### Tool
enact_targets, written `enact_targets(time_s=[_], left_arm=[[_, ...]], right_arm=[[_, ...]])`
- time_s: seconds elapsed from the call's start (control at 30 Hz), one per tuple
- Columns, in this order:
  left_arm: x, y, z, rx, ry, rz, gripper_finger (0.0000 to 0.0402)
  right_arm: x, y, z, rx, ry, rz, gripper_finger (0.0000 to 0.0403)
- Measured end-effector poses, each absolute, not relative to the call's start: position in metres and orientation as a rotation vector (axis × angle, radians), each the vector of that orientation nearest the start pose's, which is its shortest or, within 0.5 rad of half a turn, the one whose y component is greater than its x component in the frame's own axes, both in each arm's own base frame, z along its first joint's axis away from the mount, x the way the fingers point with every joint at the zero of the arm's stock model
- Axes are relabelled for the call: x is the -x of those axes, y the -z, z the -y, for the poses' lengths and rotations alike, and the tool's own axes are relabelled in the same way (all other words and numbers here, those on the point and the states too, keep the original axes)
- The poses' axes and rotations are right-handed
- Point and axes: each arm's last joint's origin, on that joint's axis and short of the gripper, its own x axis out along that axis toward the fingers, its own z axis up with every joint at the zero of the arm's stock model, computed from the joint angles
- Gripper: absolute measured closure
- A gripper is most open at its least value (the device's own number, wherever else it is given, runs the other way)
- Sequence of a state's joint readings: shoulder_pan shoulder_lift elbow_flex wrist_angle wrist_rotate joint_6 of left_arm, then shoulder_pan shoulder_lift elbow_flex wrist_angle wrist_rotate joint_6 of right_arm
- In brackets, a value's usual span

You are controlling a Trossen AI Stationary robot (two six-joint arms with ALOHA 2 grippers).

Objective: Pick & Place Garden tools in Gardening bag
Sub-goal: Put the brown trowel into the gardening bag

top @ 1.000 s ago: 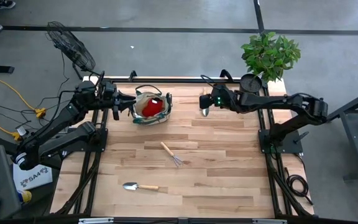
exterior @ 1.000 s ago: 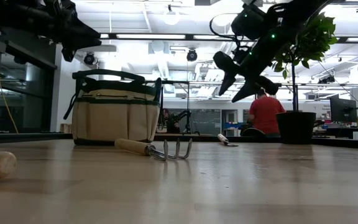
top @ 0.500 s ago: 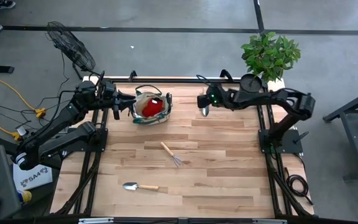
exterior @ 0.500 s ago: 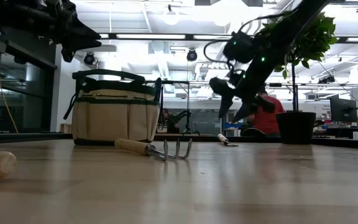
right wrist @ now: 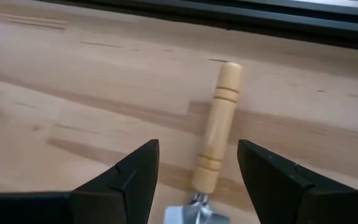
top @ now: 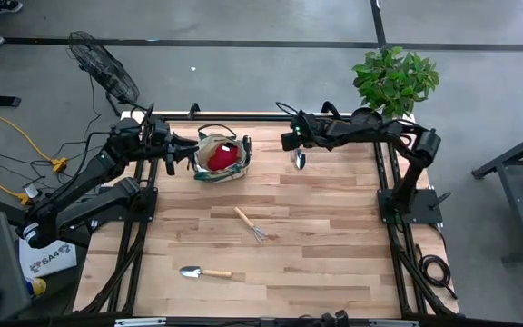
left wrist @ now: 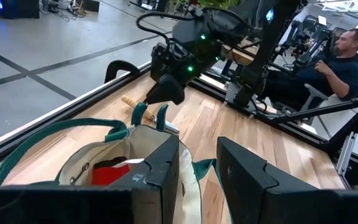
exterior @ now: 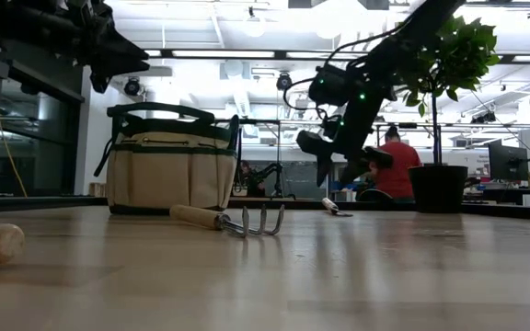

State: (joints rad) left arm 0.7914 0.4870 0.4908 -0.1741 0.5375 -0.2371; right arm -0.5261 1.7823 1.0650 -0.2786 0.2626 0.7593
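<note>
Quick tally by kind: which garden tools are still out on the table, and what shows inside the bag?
Trowels on the table: 2, one near the front edge, one beneath the right end effector
Hand rakes on the table: 1
Red item showing inside the gardening bag: 1
Total: 4

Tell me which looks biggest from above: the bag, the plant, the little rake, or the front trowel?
1. Potted plant
2. Gardening bag, somewhat smaller
3. Hand rake and front trowel: look about alike, too close to rank
</note>
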Motion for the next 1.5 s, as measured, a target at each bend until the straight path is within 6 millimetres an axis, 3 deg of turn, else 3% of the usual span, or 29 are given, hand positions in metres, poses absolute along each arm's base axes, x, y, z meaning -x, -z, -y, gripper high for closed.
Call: enact_targets(time_s=[0.5,0.73,1.5], left_arm=[[-0.097,-0.271,-0.077,0.344,-0.274,-0.114,0.0296],[-0.097,-0.271,-0.077,0.344,-0.276,-0.113,0.0296],[-0.097,-0.271,-0.077,0.341,-0.279,-0.116,0.0296]], right_arm=[[-0.306,-0.16,0.22,-0.839,1.131,-0.74,0.0192],[-0.304,-0.163,0.225,-0.827,1.139,-0.748,0.0192],[-0.303,-0.137,0.243,-0.917,1.091,-0.76,0.0192]])
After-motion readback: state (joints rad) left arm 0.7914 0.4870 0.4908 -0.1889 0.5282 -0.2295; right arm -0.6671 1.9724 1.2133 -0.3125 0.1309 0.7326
